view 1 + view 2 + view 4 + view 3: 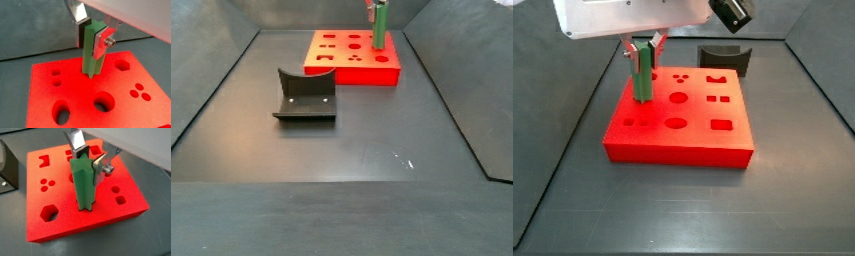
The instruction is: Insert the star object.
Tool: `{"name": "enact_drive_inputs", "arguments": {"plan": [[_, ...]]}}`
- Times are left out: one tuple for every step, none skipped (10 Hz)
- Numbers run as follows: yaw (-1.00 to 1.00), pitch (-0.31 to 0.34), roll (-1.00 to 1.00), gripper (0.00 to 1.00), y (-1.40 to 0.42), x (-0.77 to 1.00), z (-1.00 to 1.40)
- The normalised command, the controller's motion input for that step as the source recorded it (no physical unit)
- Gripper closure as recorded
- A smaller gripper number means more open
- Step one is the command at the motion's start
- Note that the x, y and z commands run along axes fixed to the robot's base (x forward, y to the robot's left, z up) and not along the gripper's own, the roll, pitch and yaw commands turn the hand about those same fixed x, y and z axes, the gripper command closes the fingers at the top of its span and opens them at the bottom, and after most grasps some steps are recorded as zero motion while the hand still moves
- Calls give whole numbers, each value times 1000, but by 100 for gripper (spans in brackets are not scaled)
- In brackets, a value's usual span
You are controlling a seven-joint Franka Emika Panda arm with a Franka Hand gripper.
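The star object [83,183] is a long bright green rod with a star-shaped cross-section, held upright. My gripper [89,162] is shut on its upper part, one silver finger [100,42] on each side. The rod's lower end meets the top of the red block [127,112] at a spot among the cut-out holes. I cannot tell how deep it sits. In both side views the rod [643,80] [380,30] stands on the block [700,140] [358,70] under the gripper [644,48].
The red block has several holes of different shapes, such as an oval [102,102], a hexagon [49,214] and squares [720,126]. The dark fixture [305,95] stands on the dark floor apart from the block [723,58]. Sloped walls surround the floor.
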Motion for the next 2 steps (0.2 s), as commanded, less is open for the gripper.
{"name": "enact_drive_inputs", "arguments": {"plan": [[0,0,13,100,0,0,0],[0,0,13,100,0,0,0]]}}
